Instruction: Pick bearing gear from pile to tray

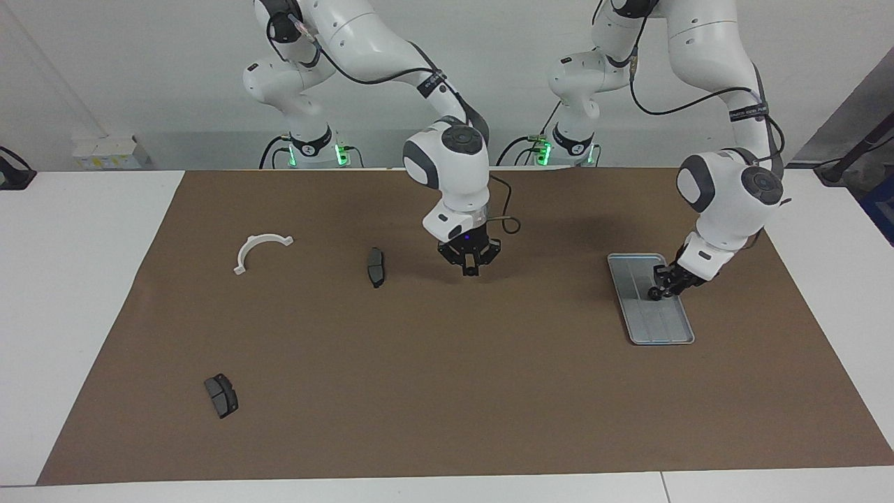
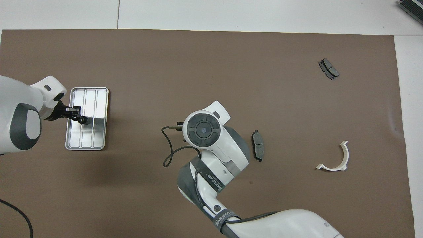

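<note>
Two pincers in play: left pincer (image 1: 656,292) sits low over the tray (image 1: 667,335) at the left arm's end of the worktop (image 1: 447,391), clenched on a small black ring (image 2: 81,120). Right pincer (image 1: 470,269) hangs mid-worktop beside a dark pad (image 1: 375,267), grip state unreadable. White half-ring (image 1: 260,250) and second pad (image 1: 221,395) lie toward the right arm's end.

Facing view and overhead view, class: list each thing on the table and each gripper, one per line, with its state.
Tray: flat on the brown mat, at the left arm's end.
Left gripper: over the tray, shut on a small black ring.
Right gripper: low over the mat's middle, grip state unreadable.
Grey pad: flat beside the right gripper.
Second grey pad: flat, farthest from the robots.
White half-ring: flat, untouched.
</note>
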Controlling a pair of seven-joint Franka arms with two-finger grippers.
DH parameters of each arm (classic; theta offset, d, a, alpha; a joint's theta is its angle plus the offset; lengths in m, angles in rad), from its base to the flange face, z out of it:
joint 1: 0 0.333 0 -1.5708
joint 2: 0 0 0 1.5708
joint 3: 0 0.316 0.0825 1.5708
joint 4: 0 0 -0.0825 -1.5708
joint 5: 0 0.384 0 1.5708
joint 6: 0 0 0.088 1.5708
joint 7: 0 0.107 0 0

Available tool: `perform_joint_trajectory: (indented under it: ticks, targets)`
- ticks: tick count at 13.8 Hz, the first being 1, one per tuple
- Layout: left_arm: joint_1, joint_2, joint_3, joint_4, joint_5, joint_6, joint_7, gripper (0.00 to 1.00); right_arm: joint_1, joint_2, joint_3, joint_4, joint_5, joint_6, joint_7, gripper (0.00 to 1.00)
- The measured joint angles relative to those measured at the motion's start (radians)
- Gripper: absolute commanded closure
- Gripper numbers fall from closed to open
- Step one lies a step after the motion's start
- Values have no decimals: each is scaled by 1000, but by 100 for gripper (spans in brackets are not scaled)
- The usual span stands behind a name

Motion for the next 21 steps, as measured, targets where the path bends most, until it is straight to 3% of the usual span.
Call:
perform_joint_trajectory:
  ticks: [1, 3, 4, 5, 9, 10, 11, 12, 18, 21]
  targets:
    - [-1, -5, -5, -7, -1, 2, -5, 87, 10, 24, 0, 15, 0, 0, 0, 98]
    - [-4, -9, -13, -12, -1, 15, -39, 84, 30, 59, 0, 27, 0, 0, 0, 73]
    - [-5, -10, -16, -19, -1, 27, -52, 84, 34, 66, 0, 29, 0, 0, 0, 29]
    - [-9, -12, -18, -30, -1, 46, -64, 83, 35, 68, 0, 29, 0, -1, 0, 0]
    - [-53, -14, -20, -74, -1, 125, -160, 76, 28, 61, -14, 46, 0, -13, 0, 0]
    - [-70, -14, -21, -78, -1, 136, -189, 61, 13, 47, -18, 49, 0, -13, 0, 0]
    - [-82, -14, -21, -81, -1, 141, -206, 23, -9, 25, -19, 50, 0, -22, 0, 0]
    - [-88, -15, -21, -82, -1, 142, -213, 1, -34, -4, -21, 50, -1, -41, -1, 0]
    - [-90, -17, -18, -66, -1, 199, -178, 0, -271, -237, -26, 22, -2, -218, -149, 0]
    - [-156, -17, -22, -36, -1, 202, -230, 0, -419, -350, -27, 17, -3, -337, -288, 0]
